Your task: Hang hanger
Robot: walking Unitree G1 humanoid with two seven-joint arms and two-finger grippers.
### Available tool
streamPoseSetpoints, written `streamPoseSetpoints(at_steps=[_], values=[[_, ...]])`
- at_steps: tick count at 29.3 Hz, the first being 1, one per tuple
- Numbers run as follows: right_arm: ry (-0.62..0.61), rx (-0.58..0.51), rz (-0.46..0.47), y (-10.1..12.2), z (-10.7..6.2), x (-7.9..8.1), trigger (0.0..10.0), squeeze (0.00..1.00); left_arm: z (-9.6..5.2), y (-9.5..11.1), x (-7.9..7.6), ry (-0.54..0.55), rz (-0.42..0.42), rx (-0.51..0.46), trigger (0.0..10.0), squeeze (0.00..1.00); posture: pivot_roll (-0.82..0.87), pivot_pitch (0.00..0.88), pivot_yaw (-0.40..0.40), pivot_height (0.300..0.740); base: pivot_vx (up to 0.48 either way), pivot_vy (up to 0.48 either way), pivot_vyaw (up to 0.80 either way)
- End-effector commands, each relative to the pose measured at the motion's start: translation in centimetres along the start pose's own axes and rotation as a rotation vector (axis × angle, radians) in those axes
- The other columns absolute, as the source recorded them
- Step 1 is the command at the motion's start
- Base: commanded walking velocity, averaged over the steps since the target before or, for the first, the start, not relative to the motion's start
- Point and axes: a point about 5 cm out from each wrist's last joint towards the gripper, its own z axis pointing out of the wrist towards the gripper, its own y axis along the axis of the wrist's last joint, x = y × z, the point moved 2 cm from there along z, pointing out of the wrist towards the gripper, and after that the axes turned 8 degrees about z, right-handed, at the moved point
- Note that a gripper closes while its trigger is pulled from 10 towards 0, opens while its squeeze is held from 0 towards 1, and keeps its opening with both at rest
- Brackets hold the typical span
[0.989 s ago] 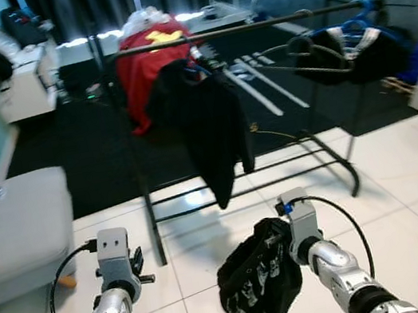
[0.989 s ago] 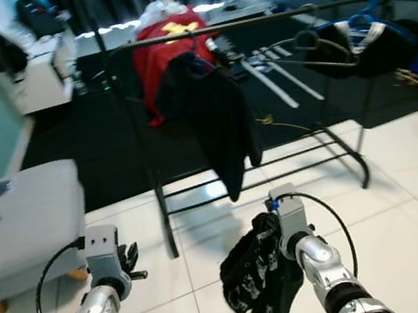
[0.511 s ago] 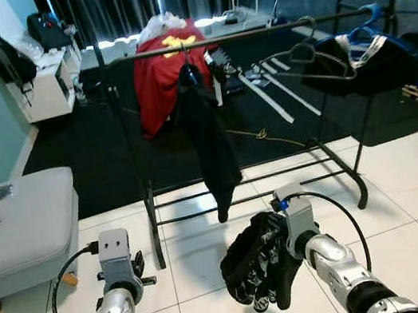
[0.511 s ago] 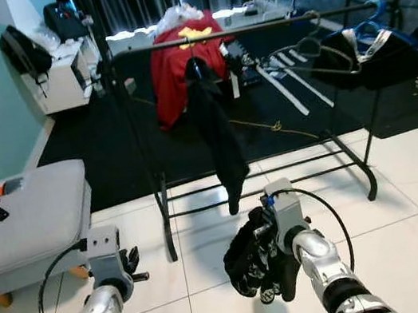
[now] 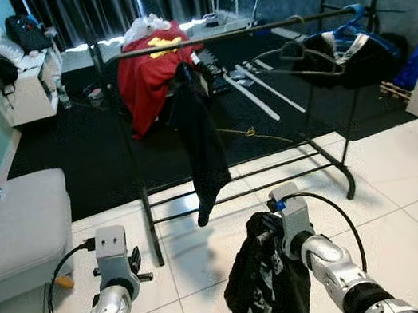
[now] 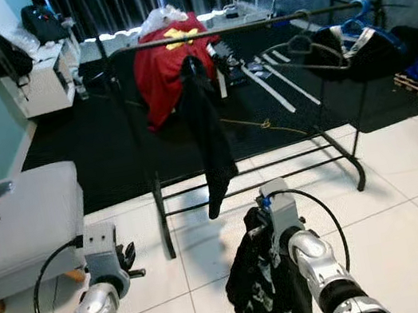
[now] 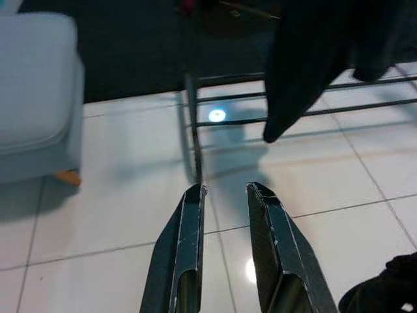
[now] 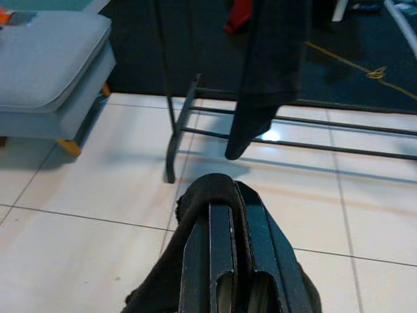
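White tile floor: clothes rack, grey ottoman standing.

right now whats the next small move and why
Probably step forward toward the clothes rack and raise the right claw. It is shut on a black garment held low over the tiles, well short of the rail. The rail has free space between the hanging black garment and the empty hangers.
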Motion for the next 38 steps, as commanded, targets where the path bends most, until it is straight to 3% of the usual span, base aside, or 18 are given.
streamPoseSetpoints(at_steps=[1,6,14,17,21,24,29,34,38], values=[[0.002,-0.06,0.005,0.9,0.0,0.1,10.0,0.0,-0.2,-0.2,0.5,0.021,0.0,0.001,10.0,0.0,0.02,0.007,-0.015,0.74,0.0,0.0,0.0],[0.001,-0.073,0.021,1.0,0.0,0.2,10.0,0.0,-0.1,-0.2,0.8,0.046,-0.042,0.01,10.0,0.0,0.01,0.007,-0.013,0.74,0.0,0.0,0.0],[-0.006,-0.067,0.049,1.1,0.2,0.2,10.0,0.0,-0.1,-0.7,0.0,0.031,-0.083,0.053,10.0,0.0,0.02,0.002,-0.01,0.74,0.0,0.0,0.0],[-0.01,-0.067,0.051,1.1,0.2,0.1,10.0,0.0,-0.1,-0.8,0.0,0.027,-0.062,0.069,10.0,0.0,0.02,0.002,0.001,0.74,0.0,0.0,0.0],[-0.039,-0.07,0.026,1.1,-0.3,-1.1,10.0,0.0,-0.1,-1.0,0.4,-0.011,0.046,0.075,10.0,0.0,0.03,0.0,0.005,0.74,0.0,0.0,0.0],[-0.051,-0.061,0.005,1.0,-0.6,-1.8,10.0,0.0,-0.1,-1.1,0.7,-0.016,0.051,0.083,10.0,0.0,0.03,0.0,0.002,0.74,0.0,0.0,0.0],[-0.064,-0.075,0.005,1.5,-0.5,-2.1,10.0,0.0,0.0,-1.1,1.1,0.007,-0.07,0.105,10.0,0.0,0.04,0.0,0.002,0.74,0.0,0.0,0.0],[-0.064,-0.084,0.01,2.1,0.0,-1.7,10.0,0.0,0.3,-0.1,0.6,-0.021,-0.067,0.07,10.0,0.0,0.03,0.006,0.018,0.74,0.0,0.0,0.0],[-0.037,-0.106,-0.058,3.4,0.3,-1.7,10.0,0.0,0.8,1.0,0.0,-0.08,-0.056,0.047,10.0,0.0,0.02,0.0,0.028,0.74,0.0,0.0,0.0]])
